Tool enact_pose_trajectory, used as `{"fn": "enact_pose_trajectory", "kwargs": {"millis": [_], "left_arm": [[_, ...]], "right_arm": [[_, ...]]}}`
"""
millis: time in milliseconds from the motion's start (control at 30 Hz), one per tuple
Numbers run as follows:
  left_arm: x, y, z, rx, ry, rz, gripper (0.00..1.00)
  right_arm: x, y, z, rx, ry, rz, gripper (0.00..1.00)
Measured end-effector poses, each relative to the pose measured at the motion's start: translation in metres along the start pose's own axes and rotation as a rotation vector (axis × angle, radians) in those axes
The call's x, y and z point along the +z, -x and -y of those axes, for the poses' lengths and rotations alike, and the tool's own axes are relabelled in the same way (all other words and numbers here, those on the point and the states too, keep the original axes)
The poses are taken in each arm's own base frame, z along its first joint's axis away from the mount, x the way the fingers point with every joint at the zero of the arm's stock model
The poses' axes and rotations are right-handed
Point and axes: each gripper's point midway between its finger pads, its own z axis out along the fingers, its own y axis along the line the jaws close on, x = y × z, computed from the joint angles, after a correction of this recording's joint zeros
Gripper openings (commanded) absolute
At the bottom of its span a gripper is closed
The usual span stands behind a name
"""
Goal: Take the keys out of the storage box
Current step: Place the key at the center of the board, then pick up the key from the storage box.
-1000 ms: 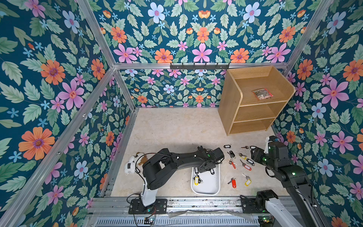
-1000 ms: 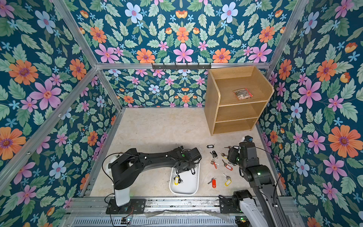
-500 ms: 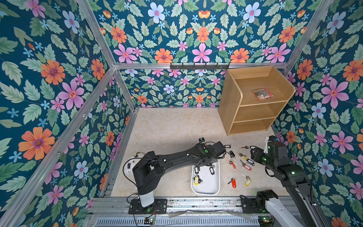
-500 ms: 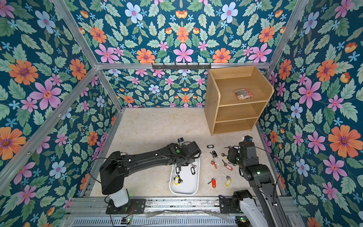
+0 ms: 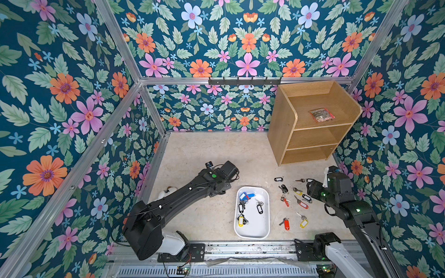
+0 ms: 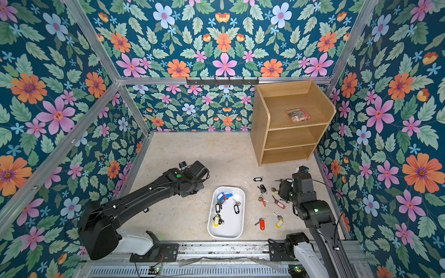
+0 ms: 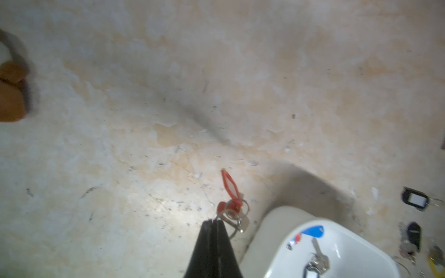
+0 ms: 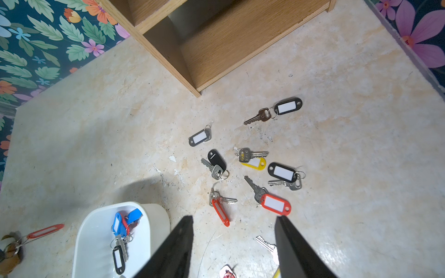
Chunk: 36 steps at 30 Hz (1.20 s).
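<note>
Keys [image 5: 259, 208] in storage box [image 5: 255, 229], more to right.

In both top views the left arm [image 5: 183, 192] covers the left gripper [image 7: 215, 220] and its red-tagged key [image 7: 230, 186]. A blurred brown thing [image 7: 10, 96] is cut off by the left wrist view's edge. The packet [image 5: 321, 115] on the shelf unit [image 5: 284, 130] holds bits too small to tell. The right gripper [image 8: 234, 217] hides part of a key [image 8: 265, 242] on the table [image 8: 361, 144].

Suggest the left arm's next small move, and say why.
Probably lower a little and open the left gripper to set the red-tag key down. The gripper is shut on that key, which hangs outside the box, over bare table. More keys lie in the box, so freeing the gripper comes first.
</note>
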Motion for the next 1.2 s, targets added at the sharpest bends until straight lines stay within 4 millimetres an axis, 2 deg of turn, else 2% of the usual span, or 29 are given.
{"fn": "enact_pose_trajectory", "kwargs": {"millis": [100,200,233,300,367,400,467,567,700,767,833,933,1000,1200], "left_arm": [[0.020,0.003,-0.026,-0.006,0.061,-0.034,0.00],[0.039,-0.002,-0.036,0.009,0.079,-0.079,0.00],[0.043,-0.004,-0.037,0.008,0.081,-0.090,0.05],[0.053,-0.009,-0.038,0.023,0.084,-0.123,0.40],[0.057,-0.010,-0.033,0.027,0.070,-0.138,0.57],[0.056,-0.010,-0.030,0.034,0.059,-0.140,0.72],[0.050,-0.005,-0.021,0.033,0.025,-0.128,0.77],[0.029,0.009,-0.005,0.048,-0.042,-0.078,0.76],[-0.015,0.023,0.030,0.125,-0.154,0.018,0.69],[-0.034,0.020,0.051,0.175,-0.205,0.045,0.66],[-0.046,0.009,0.074,0.245,-0.248,0.046,0.61],[-0.049,-0.022,0.106,0.343,-0.288,-0.003,0.53],[-0.042,-0.043,0.120,0.396,-0.297,-0.046,0.51],[-0.016,-0.089,0.143,0.409,-0.309,-0.147,0.50]], "right_arm": [[0.000,0.000,0.000,0.000,0.000,0.000,0.58],[0.000,0.000,0.000,0.000,0.000,0.000,0.59],[0.000,0.000,0.000,0.000,-0.001,0.000,0.59],[0.000,0.000,0.000,0.000,-0.002,0.002,0.59],[0.000,0.000,0.000,-0.001,-0.001,0.001,0.59],[0.000,0.000,0.000,-0.001,-0.001,0.001,0.59],[0.000,0.000,0.000,-0.002,-0.002,-0.001,0.59],[0.001,0.000,0.000,-0.002,-0.003,-0.004,0.59],[0.002,-0.001,0.000,-0.002,-0.006,-0.009,0.59],[0.003,-0.001,0.000,-0.003,-0.008,-0.013,0.59],[0.004,-0.002,0.001,-0.003,-0.010,-0.016,0.59],[0.005,-0.002,0.001,-0.003,-0.012,-0.019,0.59],[0.005,-0.002,0.001,-0.003,-0.014,-0.022,0.59],[0.006,-0.003,0.001,-0.003,-0.015,-0.024,0.59]]}}
